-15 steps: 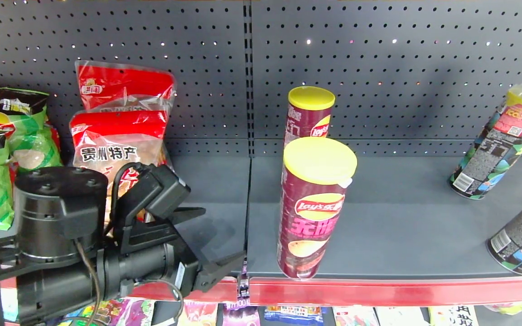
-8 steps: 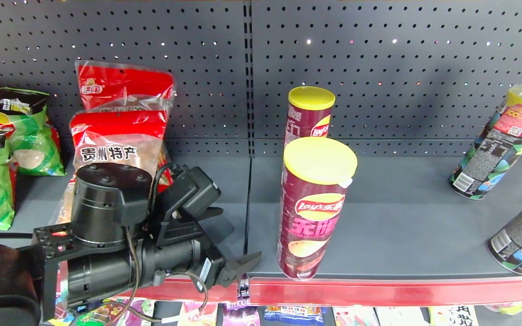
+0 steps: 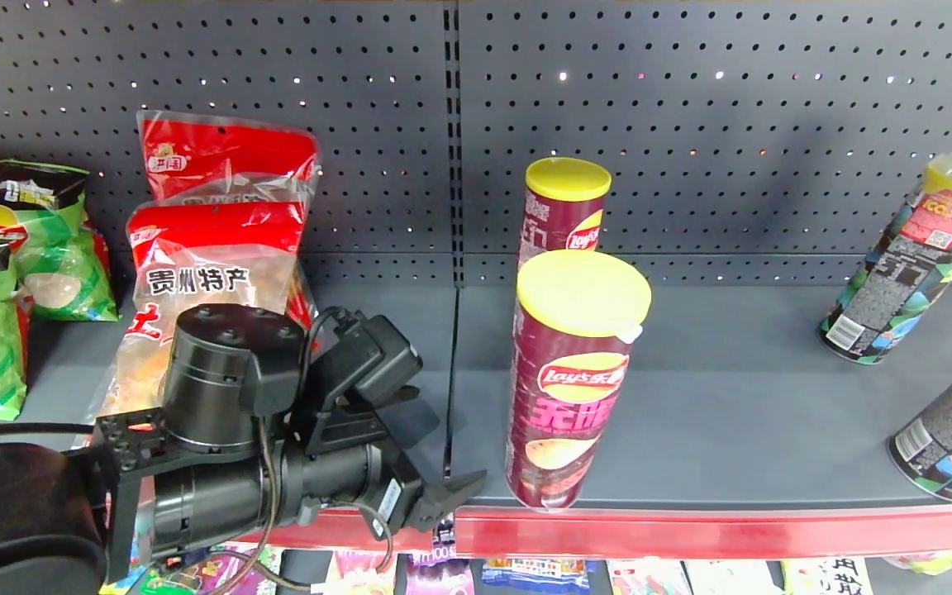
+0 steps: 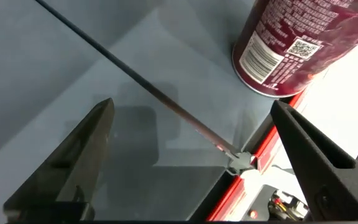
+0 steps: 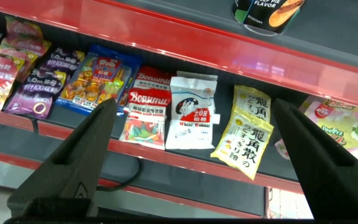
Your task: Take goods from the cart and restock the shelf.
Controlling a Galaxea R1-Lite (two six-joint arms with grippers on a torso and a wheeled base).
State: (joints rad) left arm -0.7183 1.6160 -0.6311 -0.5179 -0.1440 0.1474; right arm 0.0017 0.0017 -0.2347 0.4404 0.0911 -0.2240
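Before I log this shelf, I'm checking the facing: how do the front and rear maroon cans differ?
The front maroon can stands at the shelf's red front edge; the rear maroon can stands back by the pegboard. The front maroon can shows in full; the rear maroon can is hidden below by it. Both stand upright, maroon with yellow lids.

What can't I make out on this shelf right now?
Head view: lower part of the front red bag, hidden by the left arm.
Head view: lower body of the rear maroon can, behind the front maroon can.
Head view: nearer black can at the right, cut off by the frame edge.
Right wrist view: dark can, mostly cut off by the frame edge.
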